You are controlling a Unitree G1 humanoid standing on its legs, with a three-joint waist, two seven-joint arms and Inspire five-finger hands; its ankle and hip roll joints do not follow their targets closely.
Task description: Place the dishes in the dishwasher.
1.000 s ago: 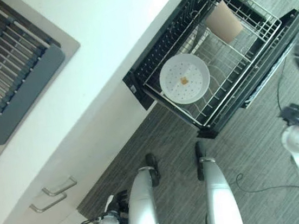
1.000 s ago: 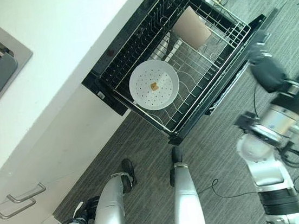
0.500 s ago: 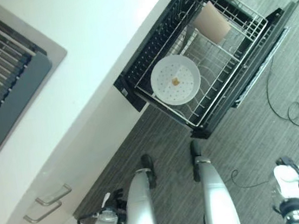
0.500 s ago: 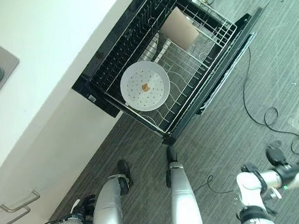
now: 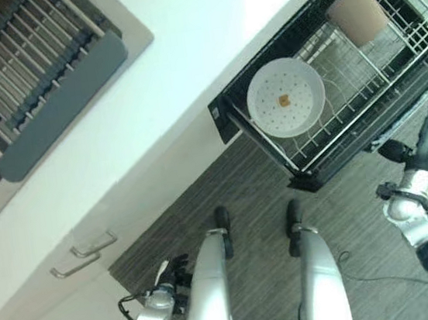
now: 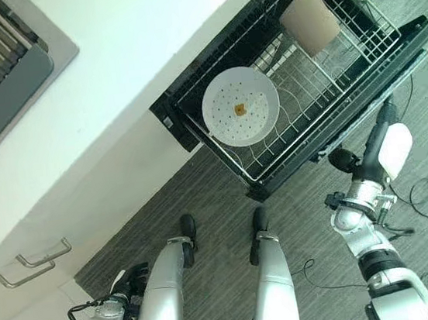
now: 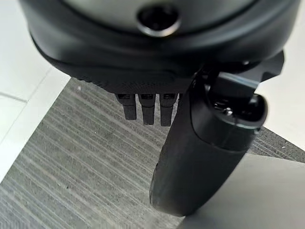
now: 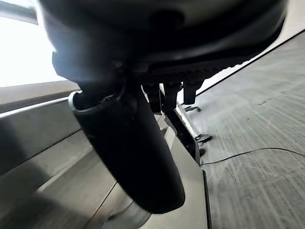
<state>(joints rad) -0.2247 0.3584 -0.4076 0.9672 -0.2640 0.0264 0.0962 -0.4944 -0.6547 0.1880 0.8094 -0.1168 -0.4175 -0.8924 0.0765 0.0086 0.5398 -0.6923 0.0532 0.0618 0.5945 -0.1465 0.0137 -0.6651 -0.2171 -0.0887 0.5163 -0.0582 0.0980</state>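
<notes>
Down low by the cabinet front, the left hand hangs empty with its fingers straight over the grey striped floor. Right hand, which half a second ago was higher up, has come down to just beside the front edge of the pulled-out dishwasher rack; its fingers look loosely extended and carry nothing. Inside the rack sits one white plate with a small brown spot at its middle, and farther back one tan cup. Both sit as they did before. Beyond lies the white counter, with two drawer handles below it and one ribbed drain rack at its far corner.
</notes>
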